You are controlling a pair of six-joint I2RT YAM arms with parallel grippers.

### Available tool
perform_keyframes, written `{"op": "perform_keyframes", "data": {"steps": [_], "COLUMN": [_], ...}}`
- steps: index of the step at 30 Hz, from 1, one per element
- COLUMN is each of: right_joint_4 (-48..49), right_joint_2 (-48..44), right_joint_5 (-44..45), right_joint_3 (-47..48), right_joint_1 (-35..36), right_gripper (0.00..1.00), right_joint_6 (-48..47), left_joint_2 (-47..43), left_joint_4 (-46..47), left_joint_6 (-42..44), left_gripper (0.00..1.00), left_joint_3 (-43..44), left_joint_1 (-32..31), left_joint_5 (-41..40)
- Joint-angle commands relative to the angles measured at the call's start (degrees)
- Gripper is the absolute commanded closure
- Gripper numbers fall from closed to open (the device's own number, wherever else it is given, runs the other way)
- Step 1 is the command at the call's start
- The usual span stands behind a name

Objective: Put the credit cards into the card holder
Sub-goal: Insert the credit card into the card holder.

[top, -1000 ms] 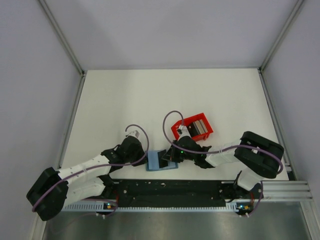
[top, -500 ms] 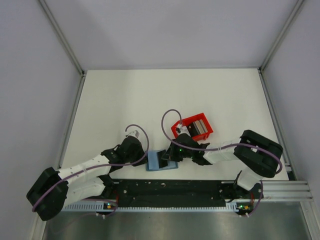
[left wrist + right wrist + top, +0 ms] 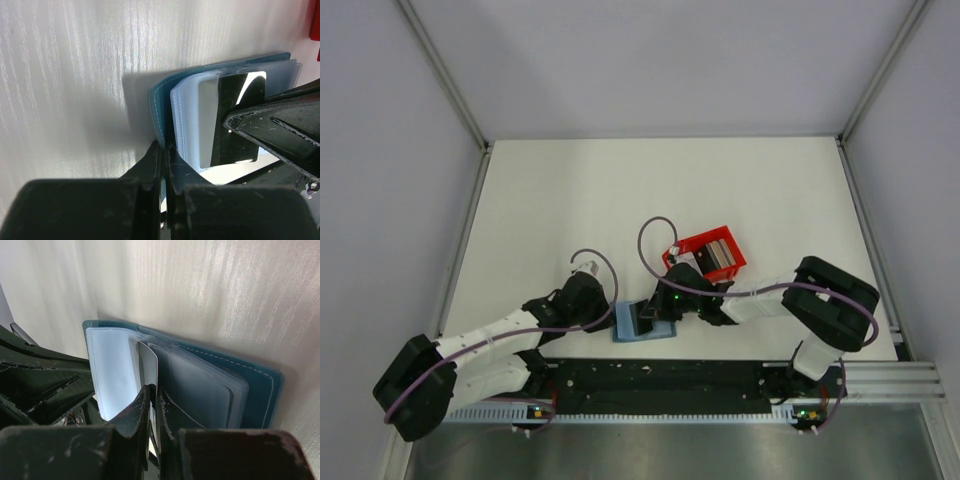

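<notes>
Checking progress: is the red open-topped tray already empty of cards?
No, grey-silver flat cards lie inside the red open-topped tray in the overhead view.

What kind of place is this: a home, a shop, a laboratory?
Most likely a robotics laboratory test cell: a white tabletop walled by plain grey panels on a metal frame, with a left arm and a right arm bolted at its near edge. A card holder and a red tray serve as props.
</notes>
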Motion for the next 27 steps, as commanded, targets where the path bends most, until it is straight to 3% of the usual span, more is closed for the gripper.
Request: {"op": "perform_keyframes", "data": {"steps": [1,17,24,27], "right_joint_4": [-12.6,-20.0,-19.4,-18.7], "right_joint_2": [3.7,-4.8,-4.5,-4.9], "right_joint_5": [2.8,11.1,10.1,10.0], "right_joint_3": [-0.1,0.5,1.2,1.1], "right_joint_1": [1.5,2.6,3.0,3.2], "right_gripper": [0.94,0.72,0.70,0.78], "right_joint_6": [-3.9,-6.2,-7.1,-7.9], "left_joint_2": [1.8,1.8,1.7,1.9], "left_joint_4": [-1.9,-2.1,-1.9,-2.0], "left_joint_6": [0.2,0.6,0.8,0.8], "left_gripper": [1.00,1.00,1.00,1.00], "left_joint_3": [-2.3,-2.0,-2.0,-2.0], "left_joint_1": [-0.1,-0.1,-0.2,-0.1], "left_joint_5": [-2.3,-2.2,-1.9,-2.0]}}
